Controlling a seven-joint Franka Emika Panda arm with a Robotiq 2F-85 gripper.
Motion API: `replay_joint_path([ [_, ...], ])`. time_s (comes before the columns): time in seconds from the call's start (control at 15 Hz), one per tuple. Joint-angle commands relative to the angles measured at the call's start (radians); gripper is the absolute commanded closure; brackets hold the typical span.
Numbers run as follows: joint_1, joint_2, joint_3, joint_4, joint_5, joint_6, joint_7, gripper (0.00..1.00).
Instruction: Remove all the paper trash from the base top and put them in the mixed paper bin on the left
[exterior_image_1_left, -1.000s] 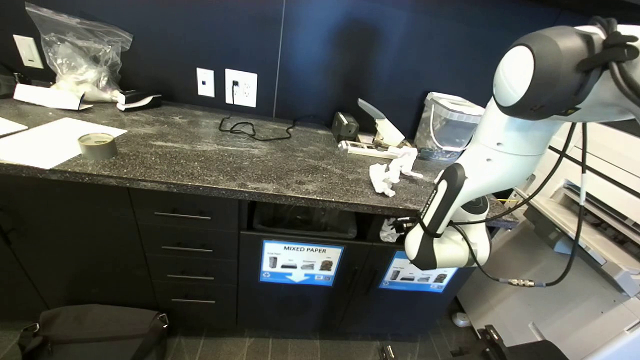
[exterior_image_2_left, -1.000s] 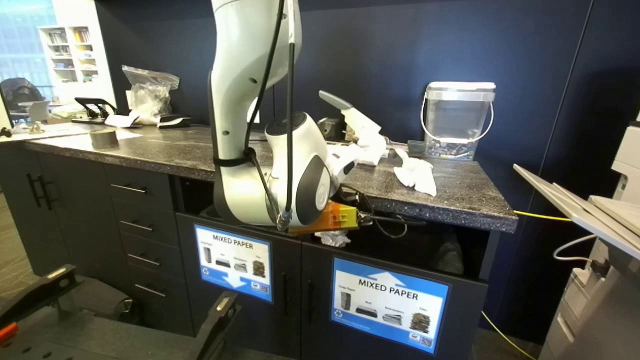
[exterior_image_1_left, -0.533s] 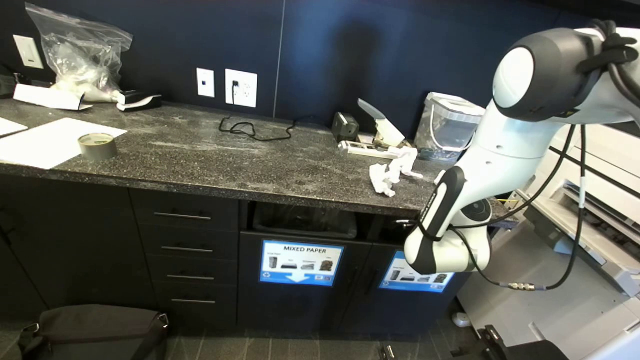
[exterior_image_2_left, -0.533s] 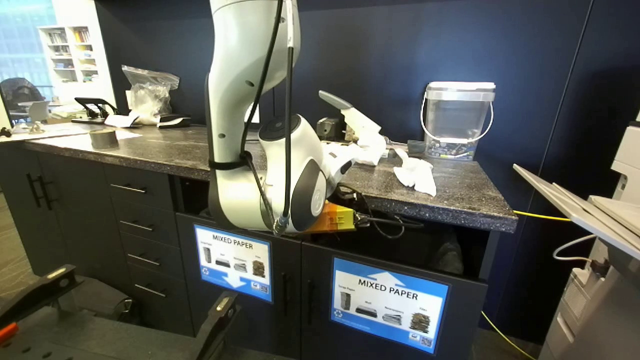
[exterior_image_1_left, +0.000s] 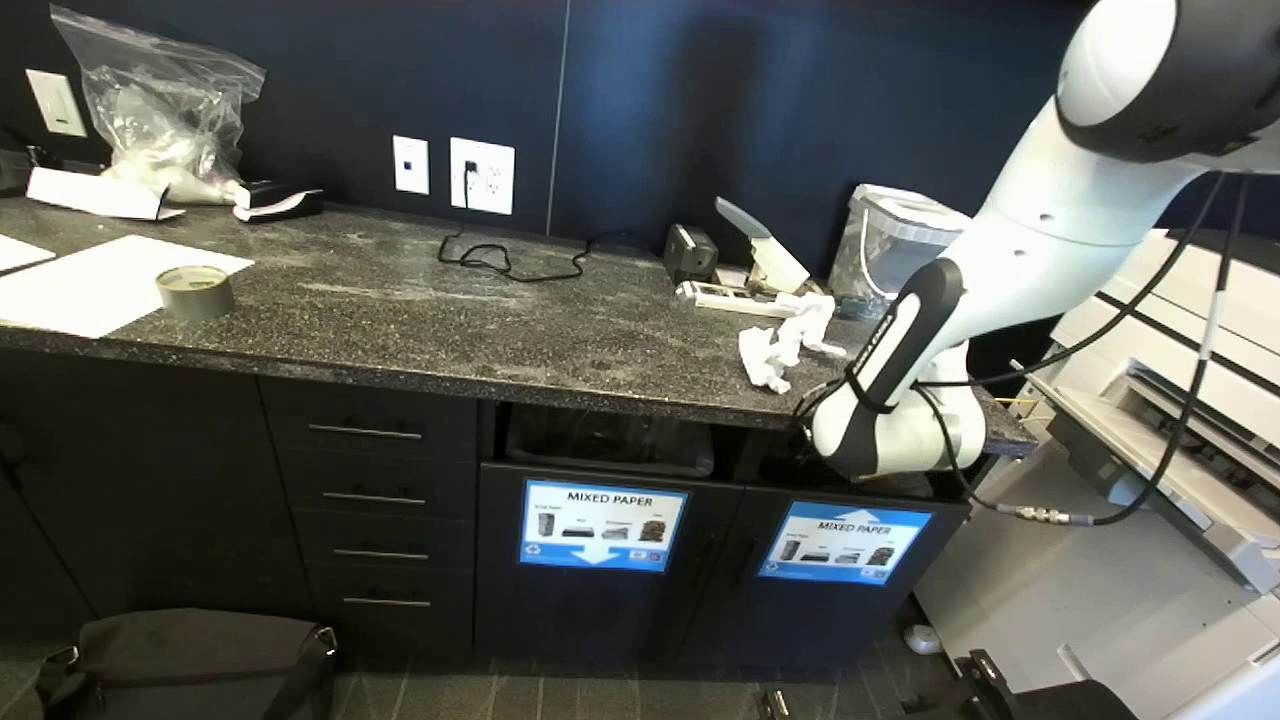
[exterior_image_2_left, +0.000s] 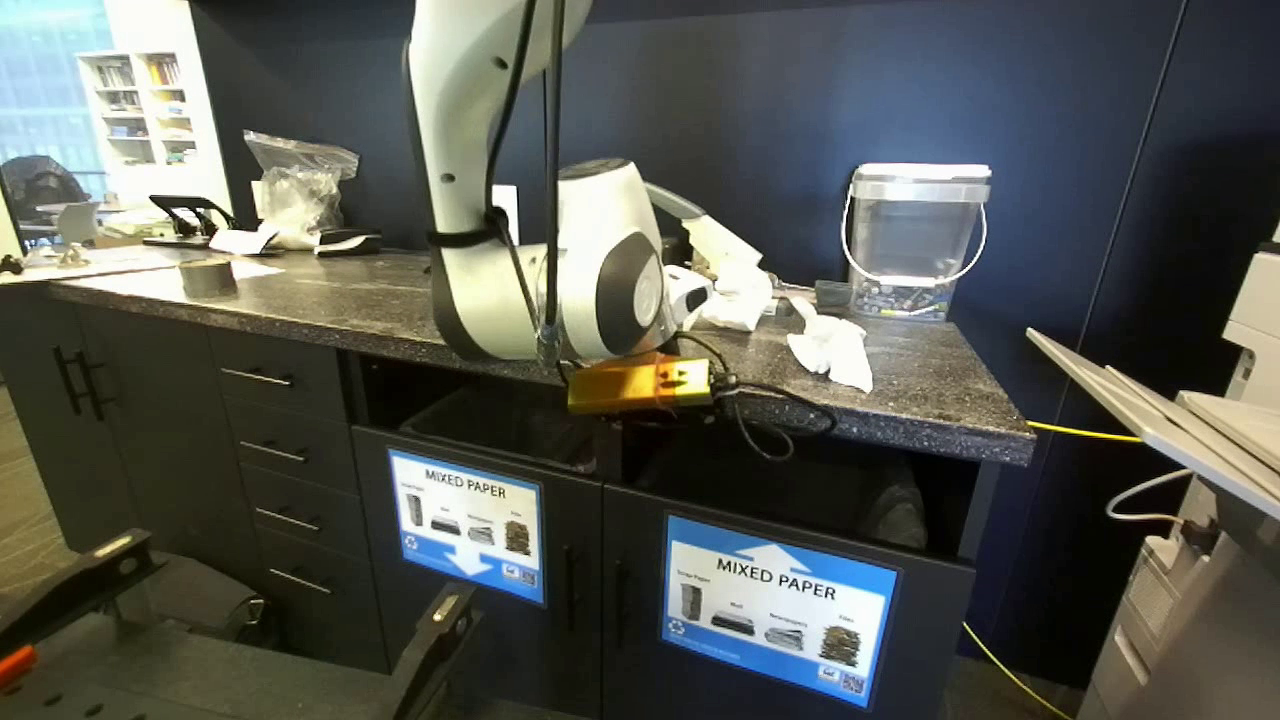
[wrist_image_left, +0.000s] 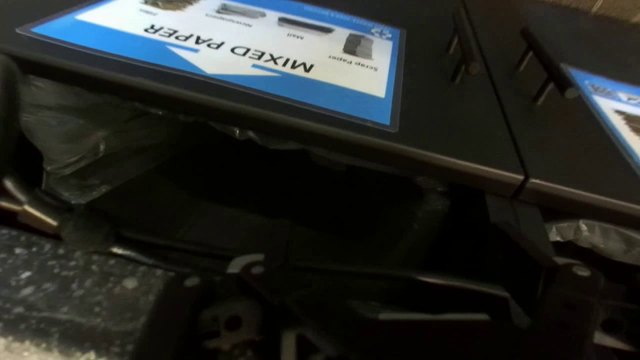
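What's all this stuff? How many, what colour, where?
Speckled stone countertop: one, grey-black, along the wall.
Crumpled paper scraps: at least two, white, countertop's right part.
Flat paper sheets: at least two, white, countertop's left end.
Round tape roll: one, grey, by a sheet.
Crinkled plastic bag: one, clear, left, by wall.
Stapler-like tool: one, grey-white, near scraps.
Small box: one, black, countertop.
Lidded plastic bucket: one, clear and white, right end.
Wall plates: three, white, wall.
MIXED PAPER signs: two, blue-white, cabinet doors.
Lined bins: two, dark, behind signs.
Drawers: four, black, left of signs.
Fabric bag: one, black, floor.
Boxy machine: one, pale grey, far right.
Jointed robot arm: one, white-black, by countertop's edge.
Gripper: one, black, wrist view.
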Motion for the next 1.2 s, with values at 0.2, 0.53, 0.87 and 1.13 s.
replay_joint_path([
  [0.2,-0.226,-0.255,0.24,0.063,-0.011,-0.512,-0.104,0.0],
  [0.53,-0.245,-0.31,0.289,0.21,0.12,-0.706,-0.162,0.0],
  [0.87,-0.222,-0.265,0.286,0.382,0.208,-0.741,-0.153,0.0],
  [1.13,-0.202,-0.204,0.302,0.467,0.265,-0.734,-0.134,0.0],
])
